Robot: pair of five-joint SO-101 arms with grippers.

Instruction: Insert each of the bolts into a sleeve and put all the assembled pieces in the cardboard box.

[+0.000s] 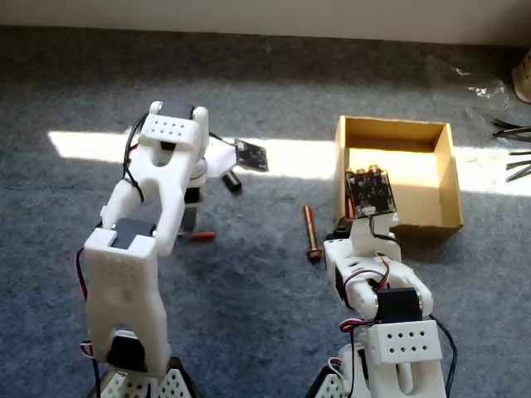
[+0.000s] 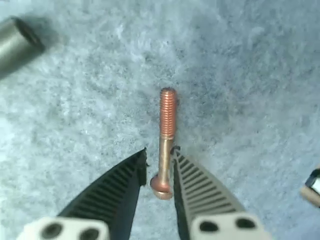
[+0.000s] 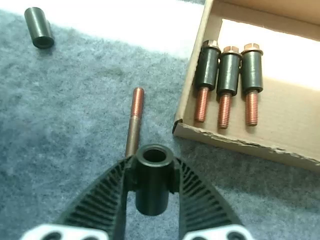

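Note:
In the left wrist view a copper bolt (image 2: 167,131) lies on the grey carpet between my left gripper's (image 2: 159,152) fingers, which stand narrowly open around its shank near the head. From above, that bolt (image 1: 202,236) pokes out beside the left arm. My right gripper (image 3: 151,172) is shut on a black sleeve (image 3: 151,180), its bore facing the camera. A second bolt (image 3: 134,121) lies just beyond it, seen from above as the bolt (image 1: 310,233) left of the cardboard box (image 1: 448,178). Three assembled pieces (image 3: 228,80) lie in the box (image 3: 300,115). A loose sleeve (image 3: 39,27) lies farther off.
The loose sleeve (image 1: 232,181) rests near the left arm's wrist camera, at the near edge of a sunlit strip across the carpet. Dark tools (image 1: 514,149) lie at the right edge beyond the box. The second bolt lies on the carpet between the two arms.

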